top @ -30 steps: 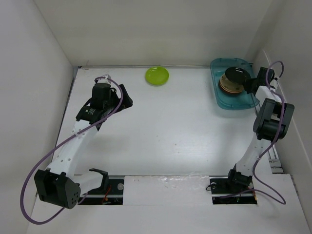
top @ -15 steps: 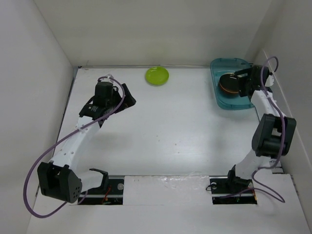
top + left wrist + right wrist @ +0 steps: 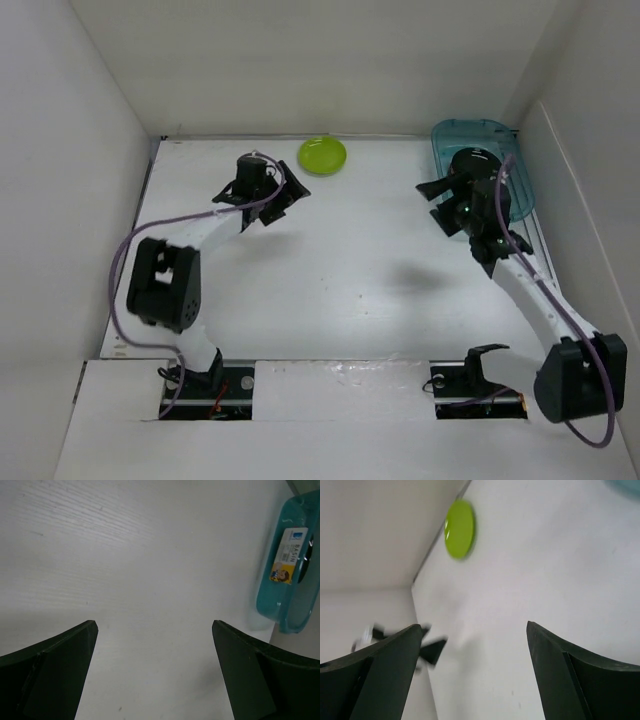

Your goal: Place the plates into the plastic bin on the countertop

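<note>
Right tool now out of the plastic bin, jaws spread and empty, left tool swung nearer the lime plate (by the back wall), also spread, wide counter between them

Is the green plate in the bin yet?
Out. The green plate lies on the countertop by the back wall, apart from the bin.

Small sticker on the plastic bin wall, word "BASIN" legible; other print too small to read
</note>
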Robot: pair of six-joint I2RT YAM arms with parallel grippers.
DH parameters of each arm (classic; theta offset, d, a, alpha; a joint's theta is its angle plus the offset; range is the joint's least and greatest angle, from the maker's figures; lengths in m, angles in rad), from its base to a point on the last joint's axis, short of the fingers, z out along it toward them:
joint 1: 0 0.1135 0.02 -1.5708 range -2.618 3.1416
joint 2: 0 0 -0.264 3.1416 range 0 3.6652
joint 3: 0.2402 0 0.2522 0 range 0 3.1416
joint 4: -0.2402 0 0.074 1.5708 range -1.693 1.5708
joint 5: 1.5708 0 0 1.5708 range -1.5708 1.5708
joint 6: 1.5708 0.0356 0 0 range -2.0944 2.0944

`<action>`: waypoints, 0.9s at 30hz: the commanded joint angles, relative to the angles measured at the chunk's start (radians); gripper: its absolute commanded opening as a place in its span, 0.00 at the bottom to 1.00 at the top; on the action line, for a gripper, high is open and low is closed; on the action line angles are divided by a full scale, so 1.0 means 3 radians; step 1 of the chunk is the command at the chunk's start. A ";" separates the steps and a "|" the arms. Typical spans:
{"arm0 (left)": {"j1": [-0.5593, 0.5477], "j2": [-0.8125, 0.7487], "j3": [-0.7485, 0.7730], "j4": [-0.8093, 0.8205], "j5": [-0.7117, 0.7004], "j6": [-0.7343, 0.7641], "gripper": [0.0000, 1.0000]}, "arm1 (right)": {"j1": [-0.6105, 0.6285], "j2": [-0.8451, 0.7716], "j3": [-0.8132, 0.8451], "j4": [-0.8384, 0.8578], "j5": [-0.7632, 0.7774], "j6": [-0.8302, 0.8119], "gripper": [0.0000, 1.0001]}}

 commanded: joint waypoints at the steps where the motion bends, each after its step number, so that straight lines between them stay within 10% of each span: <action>1: -0.0018 0.0604 0.0476 0.0417 0.0001 -0.0155 1.00 | 0.0279 -0.0487 -0.0274 0.0261 -0.0262 -0.0070 0.91; 16: 0.0115 0.2497 0.2555 -0.0062 0.0011 -0.0370 0.89 | 0.0607 -0.1583 -0.0796 -0.0091 -0.0575 -0.0300 0.91; 27: 0.0177 0.3111 0.3602 -0.0795 -0.0112 -0.0441 0.32 | 0.0546 -0.1660 -0.0735 -0.0153 -0.0683 -0.0269 0.90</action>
